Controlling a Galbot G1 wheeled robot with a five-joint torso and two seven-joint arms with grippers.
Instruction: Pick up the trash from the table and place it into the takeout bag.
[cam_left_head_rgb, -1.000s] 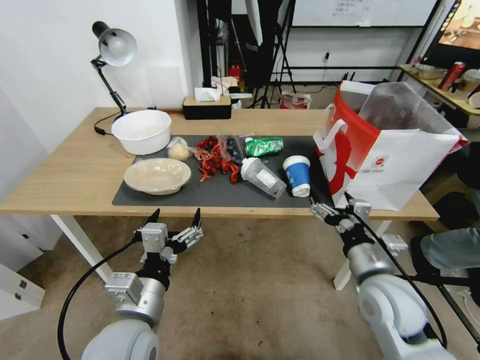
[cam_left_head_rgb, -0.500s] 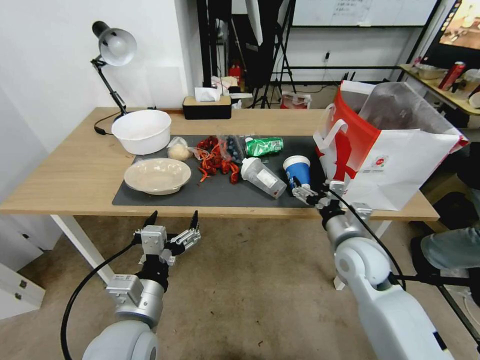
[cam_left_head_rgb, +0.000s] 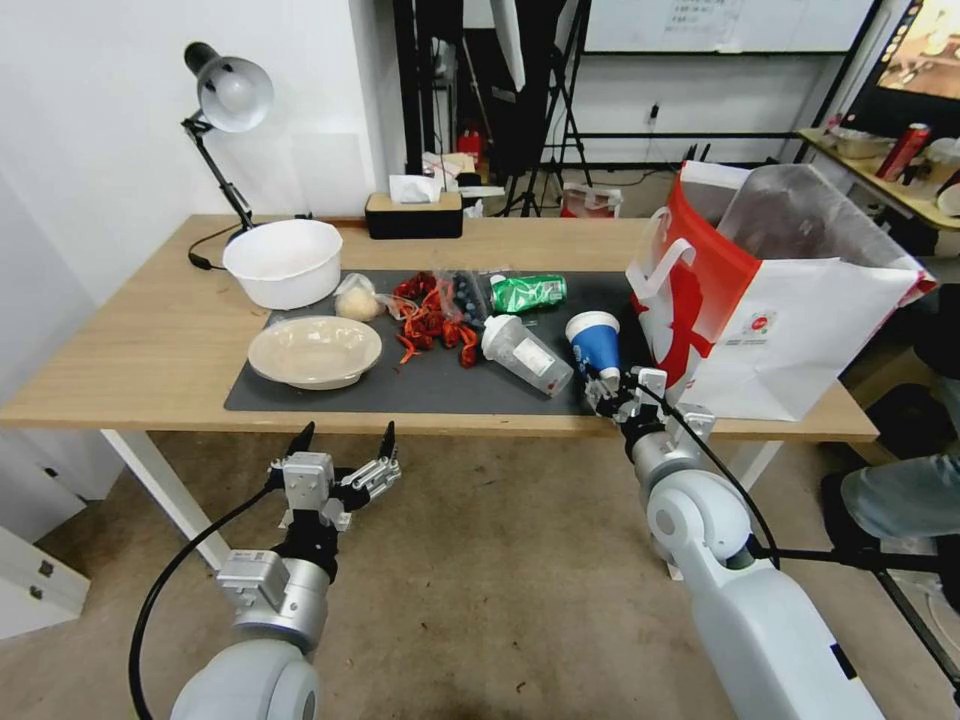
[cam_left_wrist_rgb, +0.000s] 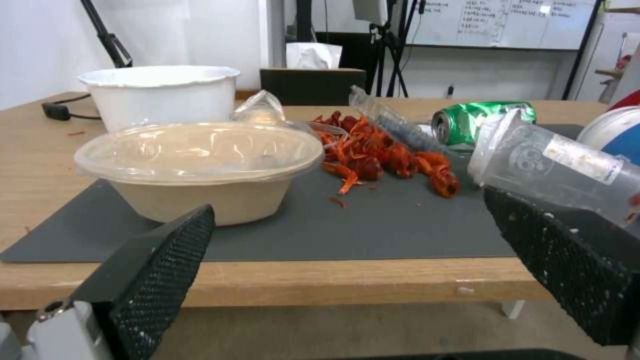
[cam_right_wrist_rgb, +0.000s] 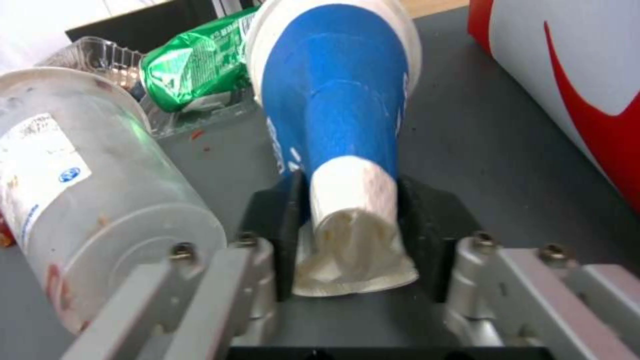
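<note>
The wooden table (cam_left_head_rgb: 150, 350) carried a grey mat (cam_left_head_rgb: 420, 385), with tripods and a whiteboard behind. The right gripper (cam_right_wrist_rgb: 350, 220) squeezed the white base of the blue paper cup (cam_left_head_rgb: 594, 345) beside the red-and-white bag (cam_left_head_rgb: 800, 320). The left gripper (cam_left_head_rgb: 345, 440) hung open in front of the table's edge. Labels were unreadable.

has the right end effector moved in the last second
Yes. The right end effector went from above the table's front edge, by the bag, down and leftward to close on the blue cup.
</note>
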